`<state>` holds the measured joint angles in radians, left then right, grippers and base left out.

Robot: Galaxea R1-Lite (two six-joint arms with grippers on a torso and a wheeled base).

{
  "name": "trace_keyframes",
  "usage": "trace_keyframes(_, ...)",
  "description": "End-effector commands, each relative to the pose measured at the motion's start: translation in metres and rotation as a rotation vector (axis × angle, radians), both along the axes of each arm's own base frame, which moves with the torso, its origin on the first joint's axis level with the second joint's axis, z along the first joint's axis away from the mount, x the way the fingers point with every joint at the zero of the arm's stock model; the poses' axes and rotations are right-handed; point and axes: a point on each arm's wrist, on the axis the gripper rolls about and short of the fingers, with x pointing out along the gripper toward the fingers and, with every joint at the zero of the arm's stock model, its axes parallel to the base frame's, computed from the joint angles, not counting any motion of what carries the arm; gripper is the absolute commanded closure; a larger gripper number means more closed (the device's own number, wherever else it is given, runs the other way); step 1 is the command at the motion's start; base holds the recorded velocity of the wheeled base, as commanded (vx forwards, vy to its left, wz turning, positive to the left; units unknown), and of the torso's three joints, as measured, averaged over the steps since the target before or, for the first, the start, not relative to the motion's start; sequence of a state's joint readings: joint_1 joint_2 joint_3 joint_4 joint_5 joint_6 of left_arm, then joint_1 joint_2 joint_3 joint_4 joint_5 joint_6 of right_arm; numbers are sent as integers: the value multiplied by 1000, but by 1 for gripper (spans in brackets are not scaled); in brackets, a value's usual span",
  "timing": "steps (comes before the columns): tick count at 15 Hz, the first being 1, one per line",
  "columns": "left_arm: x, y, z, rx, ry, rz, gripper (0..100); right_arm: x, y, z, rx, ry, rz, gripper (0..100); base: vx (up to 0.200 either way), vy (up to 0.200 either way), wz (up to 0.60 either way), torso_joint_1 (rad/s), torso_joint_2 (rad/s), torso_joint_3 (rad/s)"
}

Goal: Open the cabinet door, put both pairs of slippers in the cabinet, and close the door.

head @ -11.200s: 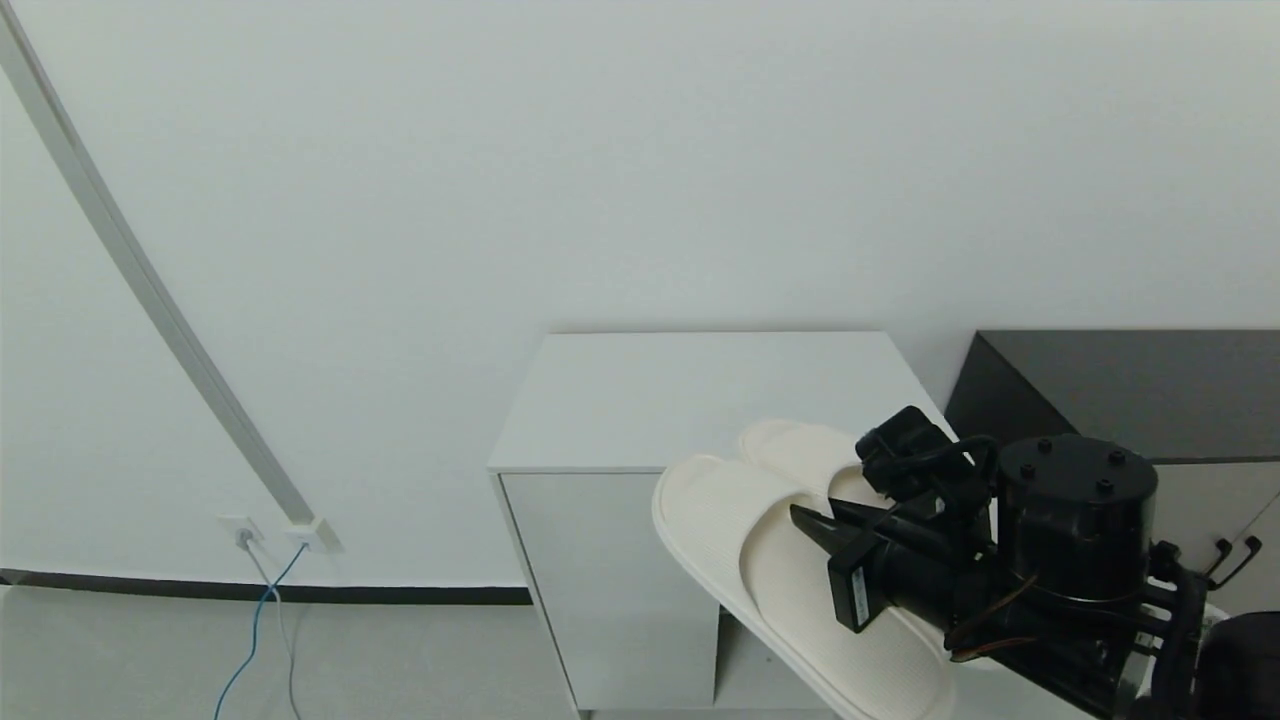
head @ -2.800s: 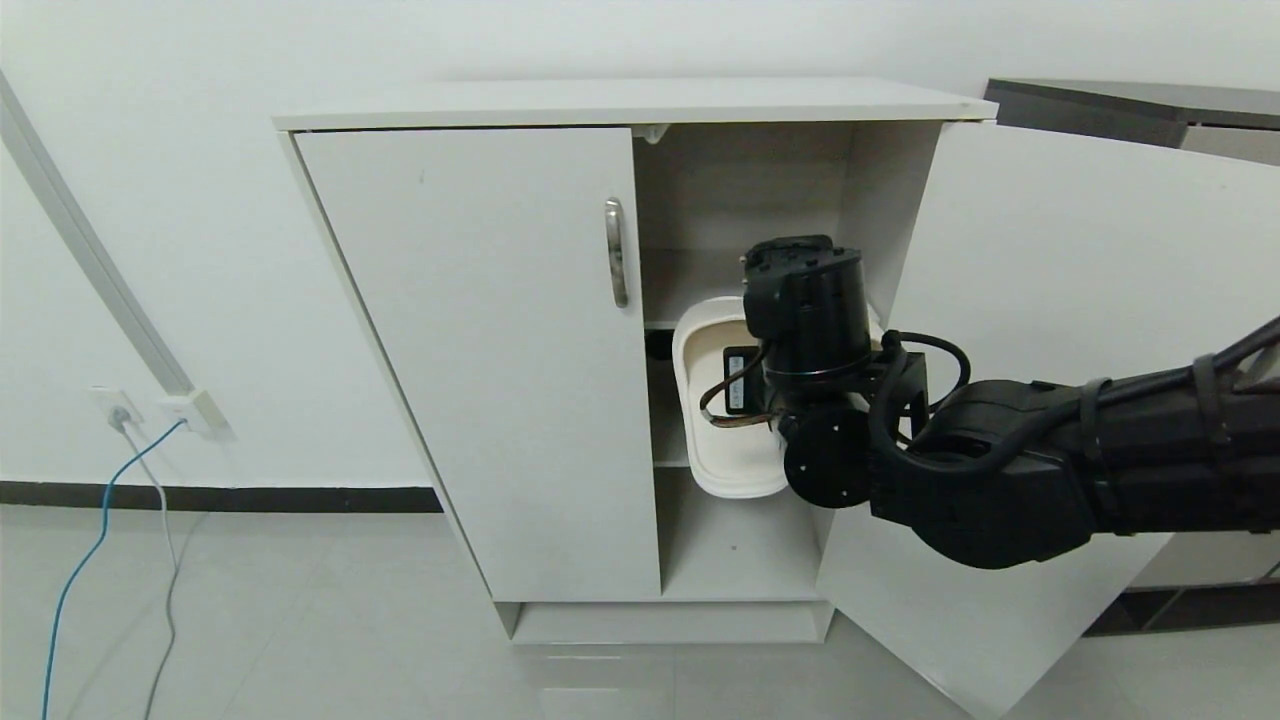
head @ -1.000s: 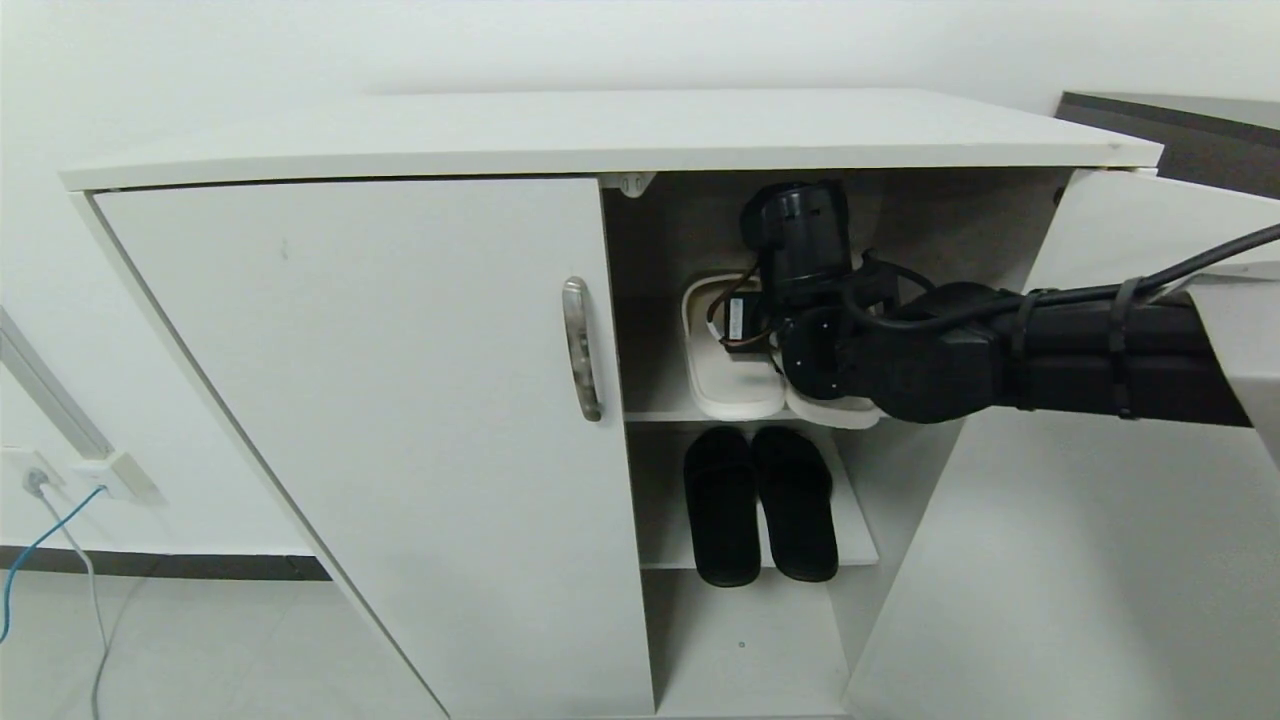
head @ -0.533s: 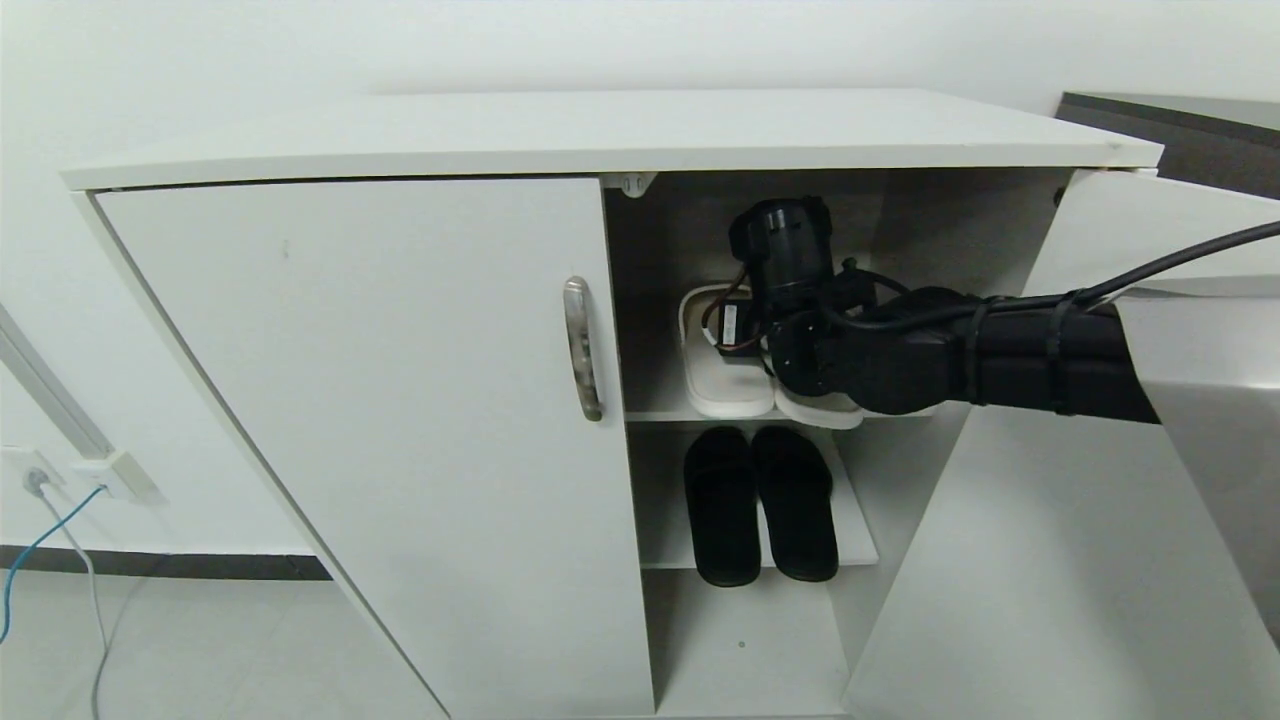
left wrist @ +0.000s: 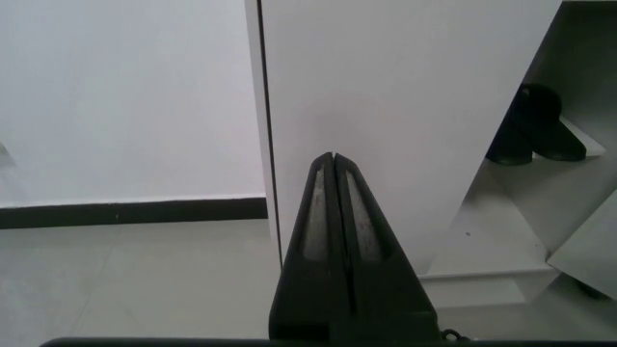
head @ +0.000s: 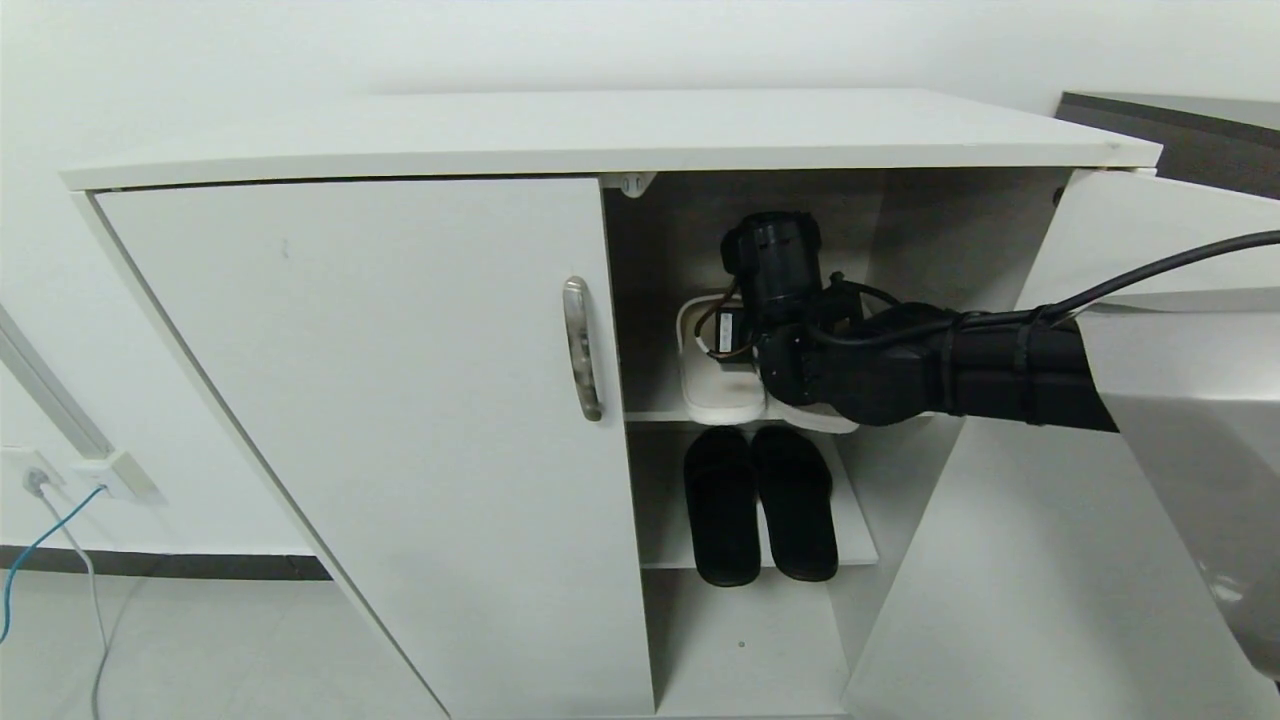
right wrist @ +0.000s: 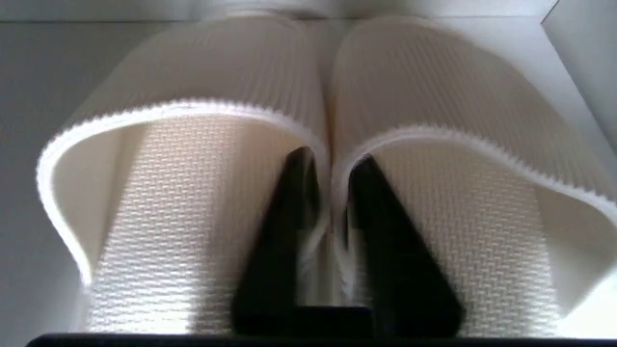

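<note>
Ribbed, waffle-textured white slippers (right wrist: 231, 87)

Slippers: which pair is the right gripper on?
The white pair, on the upper shelf: the right gripper is opening at their inner edges. The black pair lies untouched on the lower shelf.
</note>
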<state>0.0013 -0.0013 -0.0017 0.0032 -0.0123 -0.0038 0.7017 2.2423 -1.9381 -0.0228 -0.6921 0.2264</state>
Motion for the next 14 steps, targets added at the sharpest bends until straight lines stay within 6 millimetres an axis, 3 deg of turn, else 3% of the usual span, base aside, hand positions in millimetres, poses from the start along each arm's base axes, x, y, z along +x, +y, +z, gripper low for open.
trace_keyframes(1,0,0,0,-1,1,0,100,-5,-1,1,-2,5,5,0,0,0,0,0,0,0)
trace_keyframes(7,0,0,0,1,1,0,100,-43,-9,17,-7,23,46,0,0,0,0,0,0,0)
trace_keyframes(8,0,0,0,1,1,0,100,-56,-12,23,2,12,63,0,0,0,0,0,0,0)
trace_keyframes(14,0,0,0,1,1,0,100,-114,-25,17,17,-13,149,0,0,0,0,0,0,0)
